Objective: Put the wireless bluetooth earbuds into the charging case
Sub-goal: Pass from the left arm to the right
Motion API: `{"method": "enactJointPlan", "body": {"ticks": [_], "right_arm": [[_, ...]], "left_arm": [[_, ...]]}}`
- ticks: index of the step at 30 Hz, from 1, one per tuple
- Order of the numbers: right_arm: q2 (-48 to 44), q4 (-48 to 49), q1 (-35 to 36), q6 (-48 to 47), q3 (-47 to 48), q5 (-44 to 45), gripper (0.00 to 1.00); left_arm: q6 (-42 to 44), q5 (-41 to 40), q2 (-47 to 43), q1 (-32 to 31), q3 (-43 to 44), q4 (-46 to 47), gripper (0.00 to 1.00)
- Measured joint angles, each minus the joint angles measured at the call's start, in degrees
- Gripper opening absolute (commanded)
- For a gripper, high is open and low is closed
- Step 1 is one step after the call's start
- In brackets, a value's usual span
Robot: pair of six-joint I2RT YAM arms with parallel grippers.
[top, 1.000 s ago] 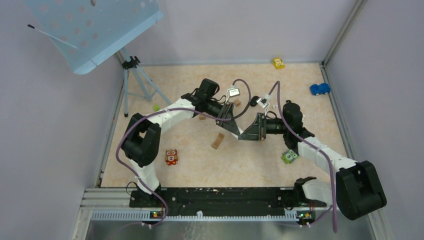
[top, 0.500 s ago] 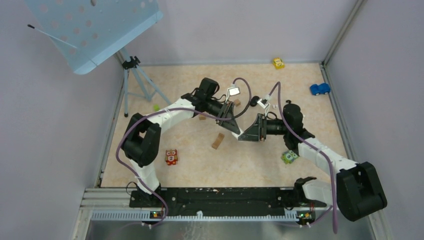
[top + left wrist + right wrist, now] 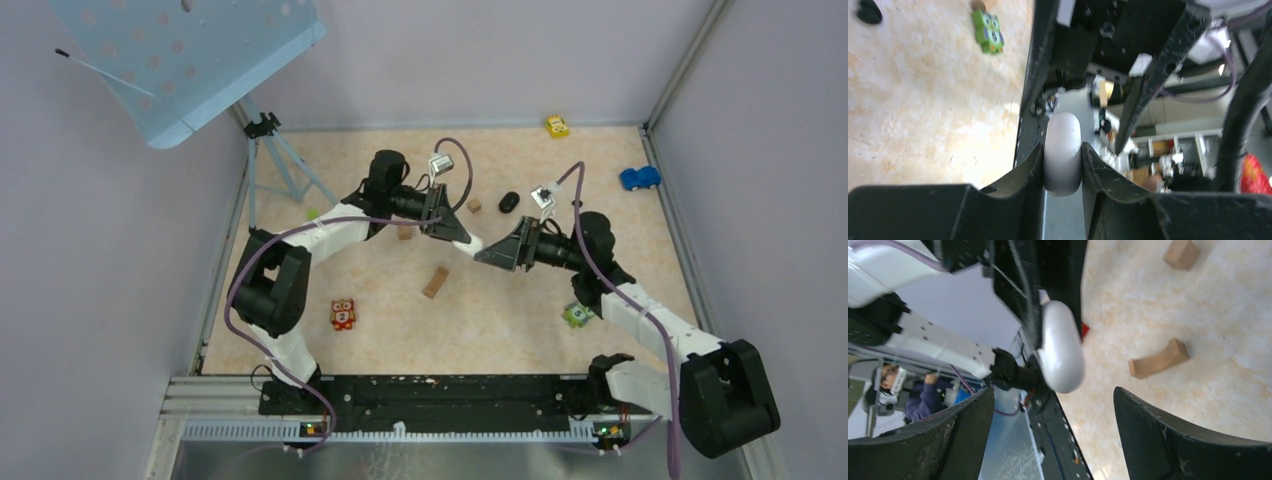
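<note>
Left claw [image 3: 1062,151] is clamped on a smooth white oval charging case [image 3: 1063,135], held above the beige surface [image 3: 480,320]. Right claw [image 3: 1054,395] faces it, fingers wide apart. Steadying the case before opening its lid looks wisest.

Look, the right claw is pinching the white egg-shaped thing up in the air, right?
No, the left gripper is pinching the white egg-shaped thing in the air, as the left wrist view shows. The right gripper is open.
</note>
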Motion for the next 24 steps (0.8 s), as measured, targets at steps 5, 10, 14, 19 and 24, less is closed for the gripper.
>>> {"method": "enactJointPlan", "body": {"ticks": [5, 10, 14, 19, 24], "right_arm": [[-2.3, 11.1, 0.1, 8.1, -2.6, 3.4, 0.86], [-4.1, 18.6, 0.1, 13.0, -6.4, 9.8, 0.81], [-3.1, 26.1, 0.1, 16.6, -8.6, 13.0, 0.77], [0.0, 35.4, 0.1, 20.6, -8.9, 15.5, 0.76], [2.5, 41.1, 0.1, 22.6, -8.8, 16.7, 0.7]], "left_arm": [[-16.2, -6.5, -2.7, 0.1, -4.9, 18.9, 0.0], [-30.4, -11.5, -3.0, -0.1, -8.6, 36.9, 0.0], [-38.9, -13.6, -2.1, -0.1, -9.3, 48.1, 0.0], [-42.3, -14.5, -1.6, -0.1, -9.4, 52.7, 0.0], [-42.6, -14.9, -1.6, -0.1, -10.0, 53.1, 0.0]]}}
